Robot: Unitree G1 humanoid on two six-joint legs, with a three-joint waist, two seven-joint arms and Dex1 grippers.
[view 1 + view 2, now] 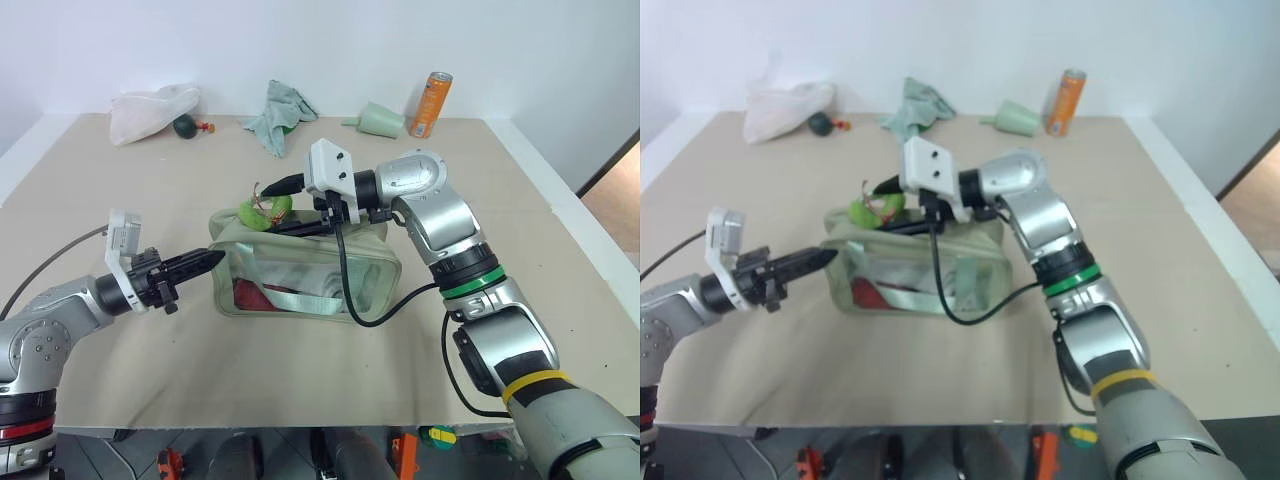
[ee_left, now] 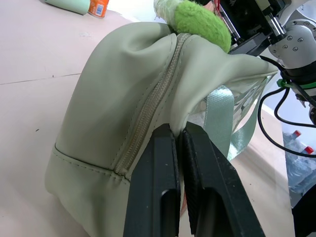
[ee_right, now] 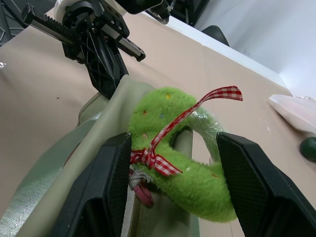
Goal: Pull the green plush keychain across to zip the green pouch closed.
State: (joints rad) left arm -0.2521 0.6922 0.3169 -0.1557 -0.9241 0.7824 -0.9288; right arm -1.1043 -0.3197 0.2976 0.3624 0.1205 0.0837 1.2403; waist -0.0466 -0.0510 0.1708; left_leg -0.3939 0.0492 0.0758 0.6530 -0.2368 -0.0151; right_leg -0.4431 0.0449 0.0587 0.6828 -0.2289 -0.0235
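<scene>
The green pouch (image 1: 300,272) lies mid-table, pale sage with a clear front panel, and its top zipper (image 2: 148,111) runs along the ridge. The green plush keychain (image 3: 192,173), lime and fuzzy with a red checked ribbon, sits on top at the pouch's left end (image 1: 262,210). My right gripper (image 3: 175,140) reaches in from the right, and its pads are spread wide open around the plush. My left gripper (image 2: 178,131) comes level from the left and is shut, pinching the pouch's fabric at the zipper's end (image 1: 215,258).
Along the back edge stand a white plastic bag (image 1: 150,112), a dark green ball with a red tip (image 1: 185,126), a teal cloth (image 1: 280,115), a pale green cone cup (image 1: 378,120) and an orange can (image 1: 430,104). A black cable (image 1: 345,280) hangs over the pouch's front.
</scene>
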